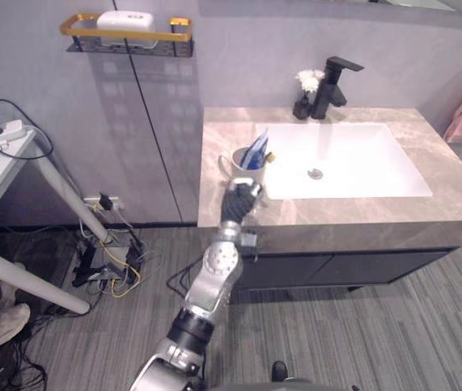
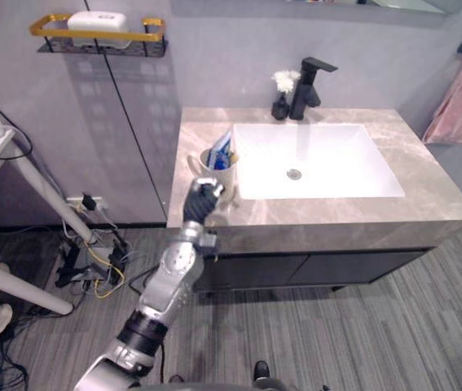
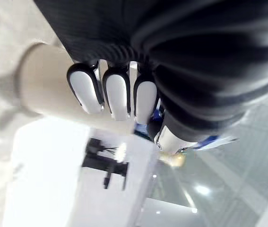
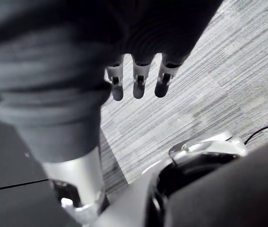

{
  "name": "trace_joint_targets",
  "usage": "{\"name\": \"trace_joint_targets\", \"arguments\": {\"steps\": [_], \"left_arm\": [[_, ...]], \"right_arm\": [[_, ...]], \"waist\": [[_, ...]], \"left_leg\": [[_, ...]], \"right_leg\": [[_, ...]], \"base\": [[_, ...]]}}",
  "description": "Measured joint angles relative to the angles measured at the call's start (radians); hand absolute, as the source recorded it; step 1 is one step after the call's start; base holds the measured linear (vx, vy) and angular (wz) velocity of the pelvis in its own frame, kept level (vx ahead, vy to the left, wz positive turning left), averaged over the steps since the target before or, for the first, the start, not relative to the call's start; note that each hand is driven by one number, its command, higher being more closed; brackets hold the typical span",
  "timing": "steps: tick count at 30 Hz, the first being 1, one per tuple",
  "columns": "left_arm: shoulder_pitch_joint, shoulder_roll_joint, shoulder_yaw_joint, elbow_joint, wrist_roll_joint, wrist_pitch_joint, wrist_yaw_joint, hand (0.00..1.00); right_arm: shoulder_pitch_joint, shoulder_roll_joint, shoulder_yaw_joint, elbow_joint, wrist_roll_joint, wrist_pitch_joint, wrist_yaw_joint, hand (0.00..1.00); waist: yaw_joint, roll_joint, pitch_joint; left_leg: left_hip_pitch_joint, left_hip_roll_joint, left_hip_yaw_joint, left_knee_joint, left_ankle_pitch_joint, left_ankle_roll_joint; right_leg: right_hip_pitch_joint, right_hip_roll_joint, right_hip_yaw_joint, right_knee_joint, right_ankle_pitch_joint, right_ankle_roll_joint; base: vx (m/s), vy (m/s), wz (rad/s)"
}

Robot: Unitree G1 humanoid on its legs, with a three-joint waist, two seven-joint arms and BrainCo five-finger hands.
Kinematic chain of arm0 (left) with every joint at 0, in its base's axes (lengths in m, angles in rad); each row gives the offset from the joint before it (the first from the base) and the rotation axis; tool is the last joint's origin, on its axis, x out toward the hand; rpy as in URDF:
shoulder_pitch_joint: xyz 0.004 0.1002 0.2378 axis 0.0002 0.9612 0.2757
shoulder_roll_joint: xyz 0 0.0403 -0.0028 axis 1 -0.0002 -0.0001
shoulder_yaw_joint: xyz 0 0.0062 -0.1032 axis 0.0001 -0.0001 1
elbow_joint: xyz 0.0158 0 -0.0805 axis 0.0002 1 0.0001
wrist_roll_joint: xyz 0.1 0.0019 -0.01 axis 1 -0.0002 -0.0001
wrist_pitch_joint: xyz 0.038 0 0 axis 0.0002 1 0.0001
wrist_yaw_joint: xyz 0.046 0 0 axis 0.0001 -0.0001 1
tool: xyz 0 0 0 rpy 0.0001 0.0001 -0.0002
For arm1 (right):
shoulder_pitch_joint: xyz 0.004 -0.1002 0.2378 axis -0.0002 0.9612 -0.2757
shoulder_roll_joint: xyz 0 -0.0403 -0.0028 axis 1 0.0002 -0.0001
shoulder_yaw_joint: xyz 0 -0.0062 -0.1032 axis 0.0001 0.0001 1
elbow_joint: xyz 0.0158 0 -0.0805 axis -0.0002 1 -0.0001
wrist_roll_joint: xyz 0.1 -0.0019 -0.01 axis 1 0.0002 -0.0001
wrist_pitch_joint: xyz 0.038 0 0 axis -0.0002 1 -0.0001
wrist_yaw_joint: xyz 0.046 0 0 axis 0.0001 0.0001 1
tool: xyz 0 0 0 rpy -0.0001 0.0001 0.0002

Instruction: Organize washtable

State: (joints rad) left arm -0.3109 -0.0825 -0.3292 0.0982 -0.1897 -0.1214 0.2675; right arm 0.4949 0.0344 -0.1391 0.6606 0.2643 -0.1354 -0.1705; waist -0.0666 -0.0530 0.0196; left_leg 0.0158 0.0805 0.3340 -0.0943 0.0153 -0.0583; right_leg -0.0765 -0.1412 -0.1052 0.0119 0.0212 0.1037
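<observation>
Handling: the cream ceramic mug with a side handle is judged stiff, glazed and slick, moderately light, and liable to chip on stone; its load stands tall, so a tilt could spill it
Hold: best taken round the body below the rim, with fingers on one wall and the thumb opposite; the handle, at the mug's 9 o'clock, is a smaller target
Appearance: plain pale cylinder, upright, open at the top, with a blue-and-white tube and other slim blue items leaning out toward 1 o'clock; what these others are cannot be told
Position: held in the air just above the beige marbled stone countertop, just beside the white rectangular basin at the basin's 9 o'clock
Left hand: the left hand meets the mug from its 6 o'clock; in the left wrist view its fingers lie curled against the cream wall with the thumb across from them, so the hand appears closed round the mug
Right hand: the right hand hangs over the grey striped floor, fingers loose and holding nothing
Surroundings: a black angular tap at the basin's 12 o'clock, a small dark vase of white flowers just beside it at 11 o'clock
</observation>
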Motion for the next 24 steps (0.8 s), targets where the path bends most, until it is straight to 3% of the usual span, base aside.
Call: {"name": "trace_joint_targets", "arguments": {"steps": [10, 15, 24], "left_arm": [[0.017, -0.004, -0.005, -0.118, -0.058, -0.005, -0.012, 1.0], [0.029, 0.001, -0.018, -0.129, -0.078, -0.005, -0.028, 1.0], [0.076, 0.018, -0.037, -0.13, -0.109, -0.004, -0.052, 1.0]], "right_arm": [[0.005, -0.001, 0.0, -0.009, 0.001, -0.013, 0.003, 0.0], [0.013, -0.005, 0.0, -0.01, 0.001, -0.013, 0.008, 0.0], [0.015, -0.01, 0.0, -0.01, 0.002, -0.013, 0.017, 0.0]], "waist": [[0.006, 0.013, 0.008], [0.025, 0.021, 0.013], [0.026, 0.027, 0.014]], "left_leg": [[0.004, -0.001, -0.004, 0.0, 0.003, 0.004], [0.013, -0.001, -0.007, 0.0, 0.002, 0.005], [0.015, -0.002, -0.016, 0.0, 0.002, 0.005]], "right_leg": [[0.014, 0.0, -0.005, -0.015, -0.004, 0.0], [0.025, -0.001, -0.005, -0.016, -0.005, 0.001], [0.031, -0.001, -0.014, -0.015, -0.005, 0.0]], "base": [[0.0, -0.003, 0.01], [-0.01, -0.004, 0.01], [-0.02, -0.008, 0.03]]}}
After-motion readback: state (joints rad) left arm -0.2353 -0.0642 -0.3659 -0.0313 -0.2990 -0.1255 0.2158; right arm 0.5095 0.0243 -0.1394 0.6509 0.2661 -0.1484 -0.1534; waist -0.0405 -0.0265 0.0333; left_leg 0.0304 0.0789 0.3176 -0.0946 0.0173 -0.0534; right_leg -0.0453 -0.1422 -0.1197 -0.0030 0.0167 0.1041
